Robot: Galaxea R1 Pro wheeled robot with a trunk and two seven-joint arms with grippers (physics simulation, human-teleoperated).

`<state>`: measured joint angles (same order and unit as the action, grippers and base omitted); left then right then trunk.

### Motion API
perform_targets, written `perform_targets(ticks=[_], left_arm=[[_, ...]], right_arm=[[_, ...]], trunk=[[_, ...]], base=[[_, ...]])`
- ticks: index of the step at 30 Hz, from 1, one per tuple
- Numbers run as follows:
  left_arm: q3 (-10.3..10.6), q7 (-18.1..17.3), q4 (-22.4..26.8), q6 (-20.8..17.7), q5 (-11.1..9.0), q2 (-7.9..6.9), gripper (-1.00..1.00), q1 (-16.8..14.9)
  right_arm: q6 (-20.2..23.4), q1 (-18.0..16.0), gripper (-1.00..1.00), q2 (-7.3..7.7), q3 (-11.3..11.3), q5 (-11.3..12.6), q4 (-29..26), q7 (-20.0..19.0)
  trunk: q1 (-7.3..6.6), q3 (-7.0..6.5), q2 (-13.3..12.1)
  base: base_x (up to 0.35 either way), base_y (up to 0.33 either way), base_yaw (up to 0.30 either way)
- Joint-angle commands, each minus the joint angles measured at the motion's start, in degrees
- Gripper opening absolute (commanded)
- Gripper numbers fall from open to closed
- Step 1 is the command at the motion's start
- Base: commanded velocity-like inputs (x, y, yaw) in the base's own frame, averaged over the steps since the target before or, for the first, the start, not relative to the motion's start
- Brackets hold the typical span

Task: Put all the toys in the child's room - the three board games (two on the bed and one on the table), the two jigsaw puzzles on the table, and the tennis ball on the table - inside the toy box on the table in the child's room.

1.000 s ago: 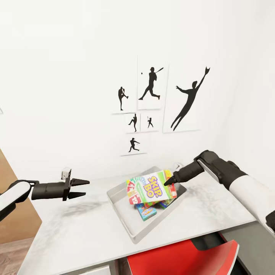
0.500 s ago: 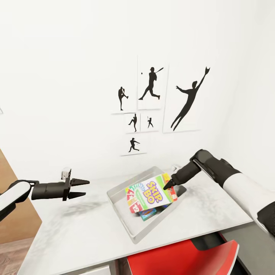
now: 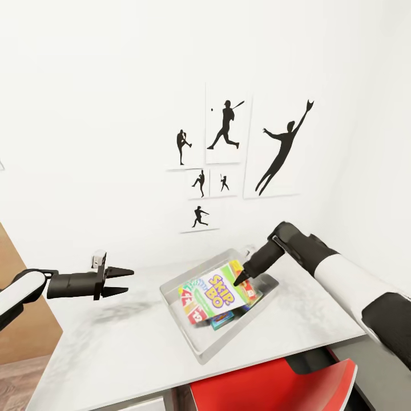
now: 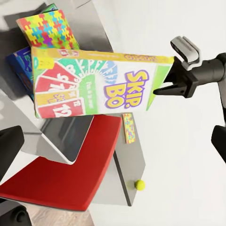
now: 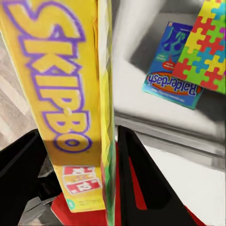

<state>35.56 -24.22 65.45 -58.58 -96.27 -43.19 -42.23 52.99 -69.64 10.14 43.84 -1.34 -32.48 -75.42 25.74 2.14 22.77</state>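
The right gripper (image 3: 238, 278), clamped on the edge of the Skip-Bo box (image 3: 210, 294), holds it tilted above the puzzle (image 4: 45, 28) and blue game (image 5: 172, 66) in the grey tray (image 3: 225, 346); best lower it flat before releasing, while the left gripper (image 3: 123, 281) waits apart over the table (image 3: 114, 342).

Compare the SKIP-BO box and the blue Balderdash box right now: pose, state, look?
The SKIP-BO box is clamped at one edge by the right gripper and held tilted above the toy box; the blue Balderdash box lies flat on the tray floor, ungripped. SKIP-BO is green, white and red with yellow lettering and looks larger; Balderdash is blue with orange print, partly covered by a jigsaw puzzle. Both are flat game boxes.
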Motion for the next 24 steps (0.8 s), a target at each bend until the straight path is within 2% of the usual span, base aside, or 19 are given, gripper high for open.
perform_targets(ticks=[1, 4, 7, 12, 24], left_arm=[[0.22, -0.57, -0.05, 0.05, 0.34, -0.05, 1.00, -0.13], [0.21, -0.57, -0.12, 0.05, 0.37, -0.05, 1.00, -0.13], [0.20, -0.57, -1.20, 0.05, 0.22, -0.05, 1.00, -0.13], [0.13, -0.57, -2.33, 0.05, 0.13, -0.05, 1.00, -0.13], [0.12, -0.64, -2.52, 0.05, 0.12, -0.05, 1.00, -0.13]], right_arm=[[-0.87, -0.15, -1.00, -0.61, 0.12, -1.94, 0.44, -0.38], [-3.78, -0.49, -1.00, -2.31, 0.09, -5.53, 4.66, -2.39], [-6.34, -2.01, -1.00, -3.16, 0.10, -6.85, 8.02, -4.18], [-7.77, -3.15, -1.00, -3.42, 0.10, -7.22, 9.55, -4.94], [-7.69, -4.07, -1.00, -3.45, 0.07, -7.19, 9.80, -5.09]], trunk=[[0.04, 0.14, 0.14], [0.04, 0.14, 0.14], [0.04, 0.14, 0.14], [0.04, 0.14, 0.14], [0.04, 0.14, 0.14]], base=[[0.000, 0.000, 0.000], [0.000, 0.000, 0.000], [0.000, 0.000, 0.000], [0.000, 0.000, 0.000], [0.000, 0.000, 0.000]])
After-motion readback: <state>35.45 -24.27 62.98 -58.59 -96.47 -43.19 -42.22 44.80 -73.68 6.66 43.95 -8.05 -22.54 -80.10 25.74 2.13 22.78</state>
